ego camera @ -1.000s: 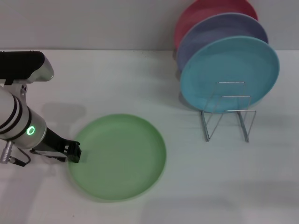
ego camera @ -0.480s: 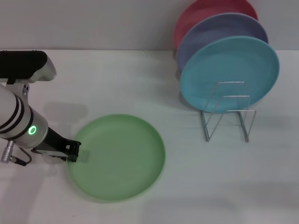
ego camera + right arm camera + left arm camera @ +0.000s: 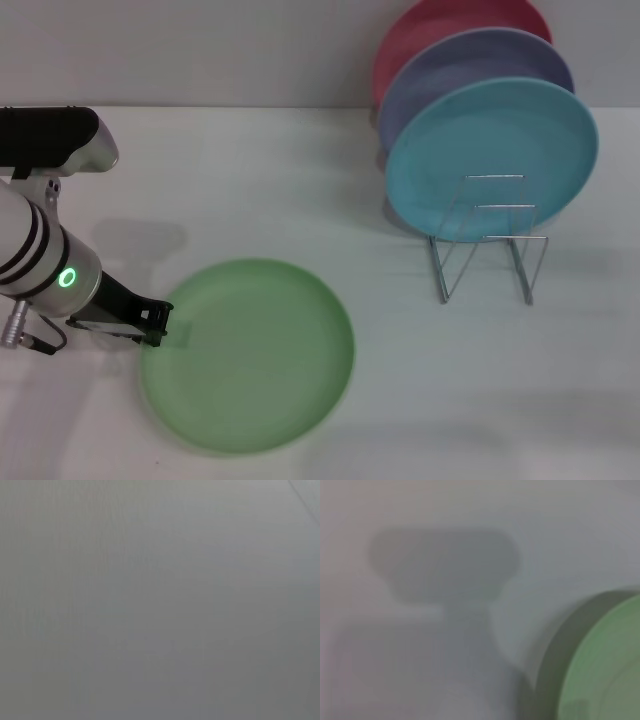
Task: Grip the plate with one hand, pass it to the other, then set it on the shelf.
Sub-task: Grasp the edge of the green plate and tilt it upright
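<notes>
The plate is on the white table, well to the left of the rack and nearer the robot. The left gripper is at the plate's left rim, its dark fingers clamped on the edge; the plate looks slightly raised on that side, with a shadow under the rim in the left wrist view. The rack's front loops are unfilled. Behind them stand a turquoise plate, a lavender plate and a red plate, leaning one behind another. The right gripper is out of sight.
</notes>
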Robot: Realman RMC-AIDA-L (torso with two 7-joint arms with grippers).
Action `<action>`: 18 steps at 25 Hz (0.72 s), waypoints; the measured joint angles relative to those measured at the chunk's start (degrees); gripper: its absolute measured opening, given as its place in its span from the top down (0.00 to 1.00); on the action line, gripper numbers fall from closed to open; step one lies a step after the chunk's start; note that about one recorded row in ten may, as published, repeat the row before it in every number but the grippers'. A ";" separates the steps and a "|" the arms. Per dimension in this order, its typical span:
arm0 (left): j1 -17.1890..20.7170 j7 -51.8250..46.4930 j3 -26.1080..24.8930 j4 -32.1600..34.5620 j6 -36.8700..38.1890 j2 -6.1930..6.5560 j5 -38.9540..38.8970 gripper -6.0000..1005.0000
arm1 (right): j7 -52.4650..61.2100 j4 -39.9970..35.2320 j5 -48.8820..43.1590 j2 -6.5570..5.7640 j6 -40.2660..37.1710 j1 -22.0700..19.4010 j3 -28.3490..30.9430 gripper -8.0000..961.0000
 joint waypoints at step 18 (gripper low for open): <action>0.04 3.89 -2.66 0.39 3.41 0.04 -3.26 0.95 | 0.00 -0.09 0.00 0.21 0.01 -0.06 0.00 0.39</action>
